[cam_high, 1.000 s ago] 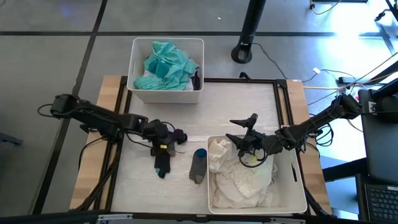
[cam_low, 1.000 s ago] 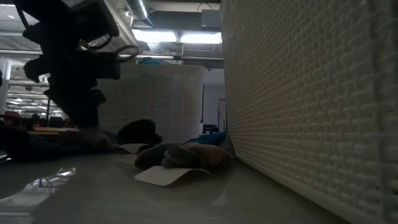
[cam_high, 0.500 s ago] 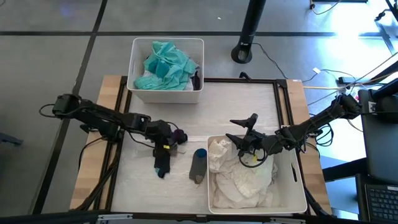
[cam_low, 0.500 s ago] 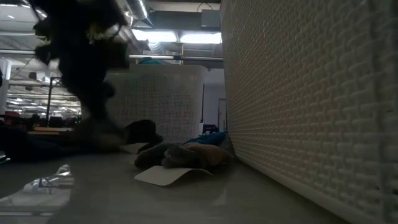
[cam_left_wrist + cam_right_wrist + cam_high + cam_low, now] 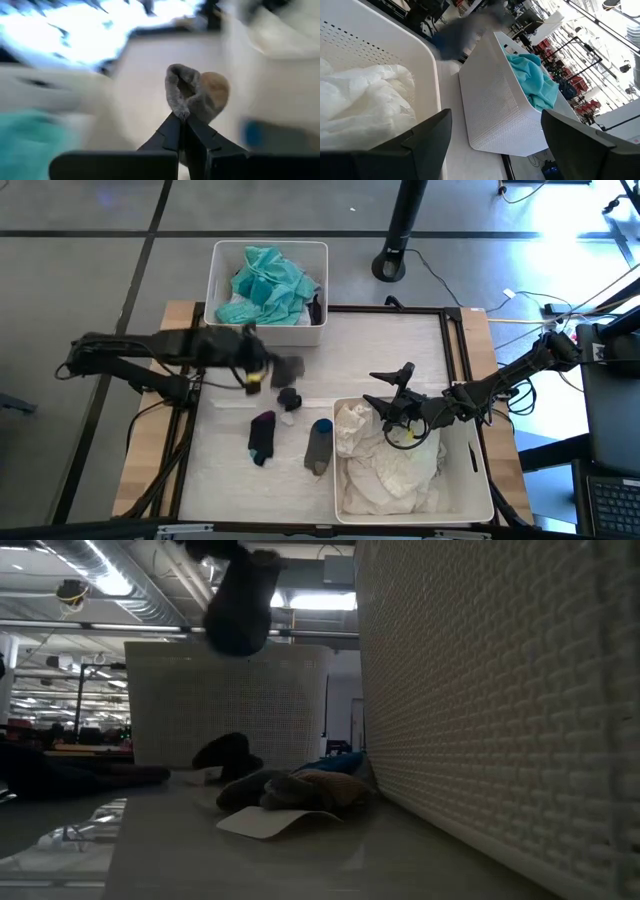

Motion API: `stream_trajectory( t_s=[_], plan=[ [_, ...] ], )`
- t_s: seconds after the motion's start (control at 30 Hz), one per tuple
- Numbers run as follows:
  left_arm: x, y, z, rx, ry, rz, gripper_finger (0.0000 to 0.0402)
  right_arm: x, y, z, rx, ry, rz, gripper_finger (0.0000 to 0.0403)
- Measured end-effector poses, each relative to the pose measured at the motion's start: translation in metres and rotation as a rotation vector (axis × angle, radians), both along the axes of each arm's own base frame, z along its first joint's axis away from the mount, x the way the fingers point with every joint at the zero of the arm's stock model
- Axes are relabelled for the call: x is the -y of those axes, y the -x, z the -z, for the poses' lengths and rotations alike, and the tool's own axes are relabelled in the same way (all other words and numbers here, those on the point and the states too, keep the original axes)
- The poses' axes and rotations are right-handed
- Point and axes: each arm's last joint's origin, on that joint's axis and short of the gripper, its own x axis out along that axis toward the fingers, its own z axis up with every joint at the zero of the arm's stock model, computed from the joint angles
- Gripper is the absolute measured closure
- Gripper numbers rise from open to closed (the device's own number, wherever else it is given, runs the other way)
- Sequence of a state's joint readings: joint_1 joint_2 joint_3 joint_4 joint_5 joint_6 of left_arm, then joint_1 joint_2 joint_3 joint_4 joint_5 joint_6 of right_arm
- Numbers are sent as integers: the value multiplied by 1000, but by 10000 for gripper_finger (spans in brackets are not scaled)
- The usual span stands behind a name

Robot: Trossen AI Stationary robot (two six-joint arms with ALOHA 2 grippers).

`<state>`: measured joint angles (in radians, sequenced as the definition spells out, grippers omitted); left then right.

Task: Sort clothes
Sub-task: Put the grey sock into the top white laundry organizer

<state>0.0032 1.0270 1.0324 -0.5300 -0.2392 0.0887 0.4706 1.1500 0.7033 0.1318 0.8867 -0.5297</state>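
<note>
A grey sock (image 5: 289,367) is held clenched in the left gripper (image 5: 268,370) above the counter (image 5: 400,350), near the bin of teal clothes (image 5: 266,284). The right gripper (image 5: 390,391) is spread wide, released, over the white clothes (image 5: 385,465).

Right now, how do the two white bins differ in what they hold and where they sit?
The far bin holds teal-blue fabric and sits at the table's far edge, nearer the left arm. The near bin holds white fabric and sits at the near right, with the right hand open above it. The left hand, shut on a grey sock, is lifted close to the far bin. Both are white perforated rectangles.
</note>
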Motion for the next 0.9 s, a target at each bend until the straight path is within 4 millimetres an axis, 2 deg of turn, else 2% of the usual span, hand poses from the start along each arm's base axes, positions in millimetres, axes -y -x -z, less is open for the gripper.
stream_trajectory(
  t_s=[0.17, 0.37, 0.5, 0.63, 0.77, 0.9],
  plan=[
    [-24, 17, -38, 109, -295, -281, 393, 0, 0, 0, 0, 0, 0, 93],
    [-59, 36, -56, 58, -560, -618, 390, 0, 0, 0, 0, 0, 0, 93],
    [-87, 47, -52, -32, -590, -778, 393, 0, 0, 0, 0, 0, 0, 93],
    [-111, 53, -34, -103, -545, -902, 385, 0, 0, 0, 0, 0, 0, 93],
    [-126, 55, -19, -157, -495, -973, 364, 0, 0, 0, 0, -1, -2, 93],
    [-132, 57, -11, -197, -452, -1007, 323, 0, 0, 0, -1, -4, -11, 93]
  ],
)
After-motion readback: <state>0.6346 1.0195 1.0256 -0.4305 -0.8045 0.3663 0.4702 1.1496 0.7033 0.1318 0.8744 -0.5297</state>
